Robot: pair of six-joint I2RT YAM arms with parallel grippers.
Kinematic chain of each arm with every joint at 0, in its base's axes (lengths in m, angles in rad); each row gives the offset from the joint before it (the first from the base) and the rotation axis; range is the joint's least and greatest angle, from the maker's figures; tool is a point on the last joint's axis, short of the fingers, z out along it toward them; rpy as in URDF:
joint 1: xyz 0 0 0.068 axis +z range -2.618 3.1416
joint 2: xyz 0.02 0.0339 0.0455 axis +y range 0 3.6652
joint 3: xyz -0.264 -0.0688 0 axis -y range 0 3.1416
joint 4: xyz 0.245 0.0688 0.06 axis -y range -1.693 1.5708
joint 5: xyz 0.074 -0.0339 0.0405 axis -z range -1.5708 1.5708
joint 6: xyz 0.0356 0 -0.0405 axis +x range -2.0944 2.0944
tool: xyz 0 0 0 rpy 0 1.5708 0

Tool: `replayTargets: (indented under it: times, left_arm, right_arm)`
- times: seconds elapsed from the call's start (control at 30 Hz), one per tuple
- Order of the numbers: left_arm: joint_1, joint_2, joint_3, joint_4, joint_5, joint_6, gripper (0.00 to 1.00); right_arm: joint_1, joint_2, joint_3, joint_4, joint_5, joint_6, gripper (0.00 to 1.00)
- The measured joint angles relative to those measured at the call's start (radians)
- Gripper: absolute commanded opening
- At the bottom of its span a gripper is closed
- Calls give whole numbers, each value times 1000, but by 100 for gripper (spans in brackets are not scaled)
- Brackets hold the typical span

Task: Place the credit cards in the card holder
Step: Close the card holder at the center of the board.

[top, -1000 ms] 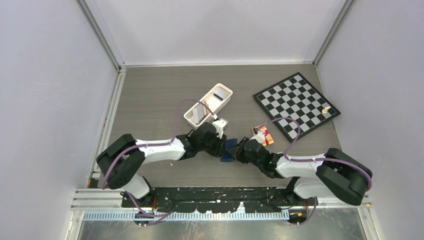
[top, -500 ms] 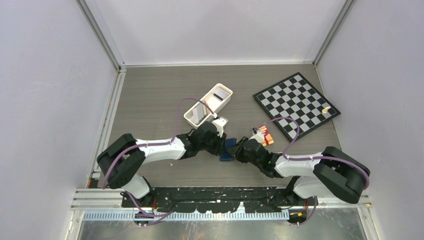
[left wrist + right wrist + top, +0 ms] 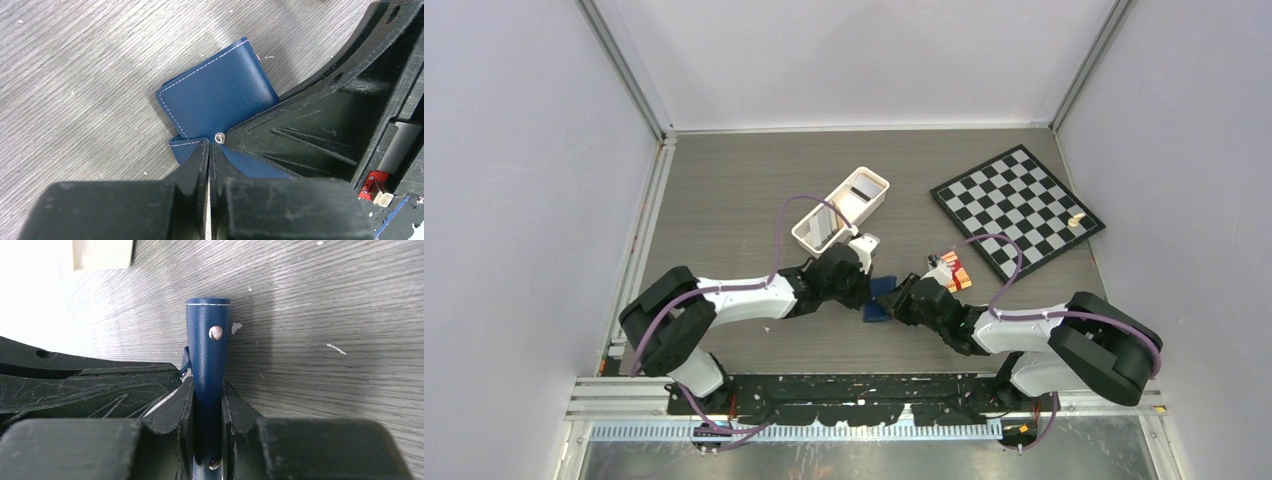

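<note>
The card holder (image 3: 220,100) is a navy-blue folding case with white stitching and a small metal snap, lying on the wood table between both arms (image 3: 882,298). My right gripper (image 3: 207,387) is shut on one upright flap of the card holder (image 3: 207,350). My left gripper (image 3: 208,146) meets the holder from the other side at its fold. Its fingers are pressed together. Credit cards stand in the white tray (image 3: 842,208).
A chessboard (image 3: 1017,205) lies at the back right with a small pale piece on it. A red-orange banded pack (image 3: 952,272) sits just behind my right gripper (image 3: 902,300). Grey walls and metal rails enclose the table.
The left gripper's jaws have closed down from partly open to pressed together. Both arms have stayed almost where they were beside the card holder.
</note>
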Motion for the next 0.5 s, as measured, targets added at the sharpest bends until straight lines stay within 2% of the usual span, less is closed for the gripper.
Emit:
replayTargets:
  times: [0.2,0.43,0.5]
  left_arm:
    - [0,0,0,0,-4,-45,0]
    - [17,0,-24,37,-6,-166,0]
    - [22,0,-36,55,-6,-192,0]
  right_arm:
    - [0,13,0,19,-5,0,1]
    - [-2,42,-2,63,-16,0,0]
    - [-2,42,-2,64,-17,0,3]
